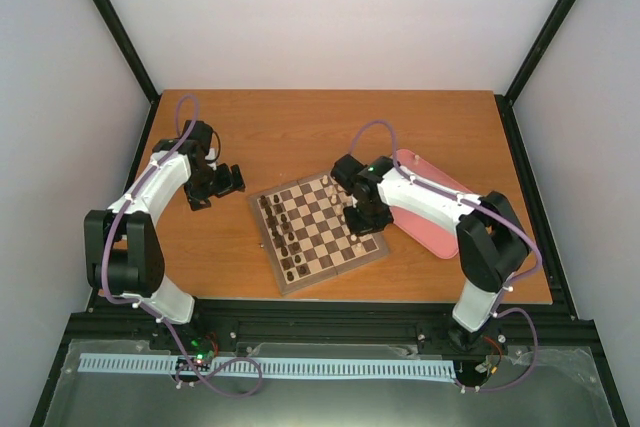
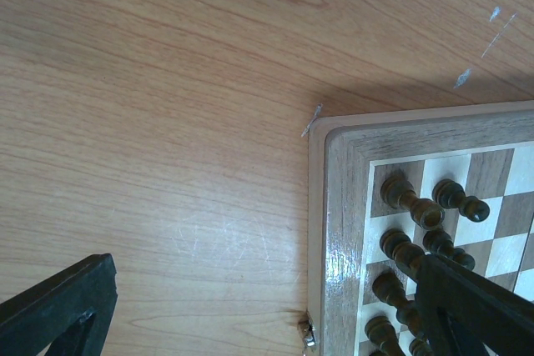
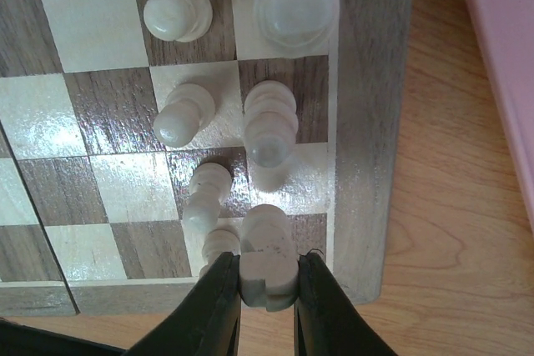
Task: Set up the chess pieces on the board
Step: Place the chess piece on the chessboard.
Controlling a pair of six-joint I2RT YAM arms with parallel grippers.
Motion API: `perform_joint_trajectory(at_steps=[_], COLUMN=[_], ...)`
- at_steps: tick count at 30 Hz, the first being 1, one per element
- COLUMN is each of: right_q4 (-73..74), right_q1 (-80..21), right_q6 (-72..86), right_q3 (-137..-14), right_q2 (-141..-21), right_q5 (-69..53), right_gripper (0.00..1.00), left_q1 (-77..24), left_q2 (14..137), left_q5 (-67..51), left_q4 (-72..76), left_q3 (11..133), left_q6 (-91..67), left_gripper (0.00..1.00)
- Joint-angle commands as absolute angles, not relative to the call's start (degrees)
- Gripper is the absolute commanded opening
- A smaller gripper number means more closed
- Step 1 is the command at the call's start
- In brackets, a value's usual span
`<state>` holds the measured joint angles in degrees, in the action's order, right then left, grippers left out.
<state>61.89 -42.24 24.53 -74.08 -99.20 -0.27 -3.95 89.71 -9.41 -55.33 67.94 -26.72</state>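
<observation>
The wooden chessboard [image 1: 320,235] lies mid-table, with dark pieces [image 1: 285,242] along its left side and pale cream pieces [image 1: 350,209] along its right. My right gripper [image 3: 267,289] is shut on a cream rook [image 3: 269,260] over the board's corner square by the border [image 3: 367,122]. Several other cream pieces [image 3: 179,114] stand on nearby squares. My right gripper shows over the board's right edge in the top view [image 1: 358,219]. My left gripper [image 1: 215,185] hangs open and empty over bare table left of the board; its fingers [image 2: 58,306] frame the board's corner [image 2: 334,206].
A pink rounded tray [image 1: 435,209] lies to the right of the board, under my right arm, and its edge shows in the right wrist view [image 3: 509,56]. Dark pieces [image 2: 413,206] stand close to the left gripper's right finger. Black frame posts stand at the table's corners.
</observation>
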Motion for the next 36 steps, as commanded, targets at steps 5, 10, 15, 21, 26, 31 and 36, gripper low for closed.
perform_joint_trajectory(at_steps=[5, 10, 15, 21, 26, 31, 36], right_q4=[62.49, 62.48, 62.06, 61.48, 61.01, 60.86, 60.87], right_q1=[-43.51, -43.51, -43.51, -43.51, -43.51, -43.51, -43.51], right_q6=[26.81, 27.59, 27.54, 27.24, 27.30, 26.99, 26.94], right_q3=[-74.33, -74.39, -75.11, -75.62, -75.67, -75.89, -76.10], right_q2=[-101.14, -101.83, -102.85, -103.31, -103.59, -104.10, -104.40], right_q5=[2.89, 4.30, 4.51, 4.69, 5.00, 4.76, 4.77], right_gripper=[0.08, 0.09, 0.10, 0.10, 0.10, 0.10, 0.10], left_q1=[-4.23, -4.22, -4.26, -4.23, -4.24, -4.24, -4.24], left_q2=[87.74, 87.75, 87.74, 87.79, 87.85, 87.94, 88.11], left_q5=[-9.14, -9.27, -9.24, -9.23, -9.32, -9.32, -9.31], left_q4=[-55.31, -55.25, -55.13, -55.11, -55.03, -55.04, -55.11], left_q3=[68.20, 68.05, 67.86, 67.94, 67.94, 67.85, 68.03], left_q6=[-25.80, -25.77, -25.80, -25.74, -25.75, -25.75, -25.78], left_gripper=[1.00, 1.00, 1.00, 1.00, 1.00, 1.00, 1.00])
